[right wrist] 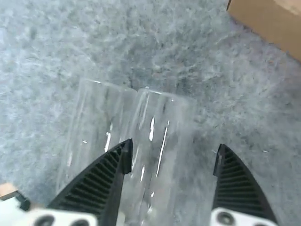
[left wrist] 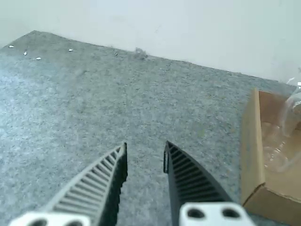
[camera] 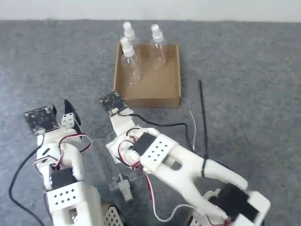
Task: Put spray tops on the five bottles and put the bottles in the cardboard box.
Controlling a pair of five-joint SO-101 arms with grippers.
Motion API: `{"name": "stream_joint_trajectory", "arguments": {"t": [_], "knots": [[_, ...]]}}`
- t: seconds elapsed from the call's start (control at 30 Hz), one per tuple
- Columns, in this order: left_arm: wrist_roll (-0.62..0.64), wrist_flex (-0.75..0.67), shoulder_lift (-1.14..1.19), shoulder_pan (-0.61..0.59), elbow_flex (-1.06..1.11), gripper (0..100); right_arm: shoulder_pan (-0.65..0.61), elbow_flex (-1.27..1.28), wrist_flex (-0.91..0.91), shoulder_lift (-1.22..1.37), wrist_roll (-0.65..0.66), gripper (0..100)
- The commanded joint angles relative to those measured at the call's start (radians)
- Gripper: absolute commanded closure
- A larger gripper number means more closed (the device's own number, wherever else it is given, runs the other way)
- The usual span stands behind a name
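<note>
In the high view, three capped bottles [camera: 130,60] stand at the far side of the box [camera: 147,100], which leaves its near half free for the rest. A loose spray top [camera: 124,186] lies on the table [camera: 244,70] between the arms, within reach of either. In the left wrist view, the left end effector [left wrist: 145,146] hangs over bare table with its jaws slightly spread and nothing between them, probably waiting to take the top. In the right wrist view, the right end effector [right wrist: 173,145] is spread wide astride one of two bare bottles [right wrist: 160,122] lying side by side, apparently lined up to pinch it.
</note>
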Motion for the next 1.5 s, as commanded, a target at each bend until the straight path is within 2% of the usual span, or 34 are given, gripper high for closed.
{"name": "stream_joint_trajectory", "arguments": {"t": [0.0, 0.27, 0.47, 0.57, 0.7, 0.97, 1.2, 1.47], "knots": [[0.014, -0.032, -0.014, -0.003, -0.039, 88, -0.004, -0.018, -0.064, 0.044, 0.098, 75.4], [0.012, -0.032, -0.014, -0.002, -0.038, 88, 0.073, -0.049, -0.097, 0.142, 0.114, 76.0], [0.012, -0.032, -0.012, 0.0, -0.038, 88, 0.102, -0.086, -0.091, 0.186, 0.115, 91.5], [0.012, -0.032, -0.012, 0.0, -0.038, 88, 0.131, -0.094, -0.091, 0.186, 0.124, 95.0], [0.012, -0.032, -0.012, 0.0, -0.038, 88, 0.156, -0.104, -0.051, 0.183, 0.187, 95.2], [0.012, -0.032, -0.012, 0.0, -0.038, 88, 0.176, -0.13, 0.139, -0.001, 0.19, 95.3], [0.012, -0.032, -0.012, 0.003, -0.038, 88, 0.234, -0.13, 0.225, -0.131, 0.192, 95.0], [0.012, -0.032, -0.012, 0.003, -0.038, 88, 0.239, -0.132, 0.315, -0.259, 0.183, 95.0]]}}
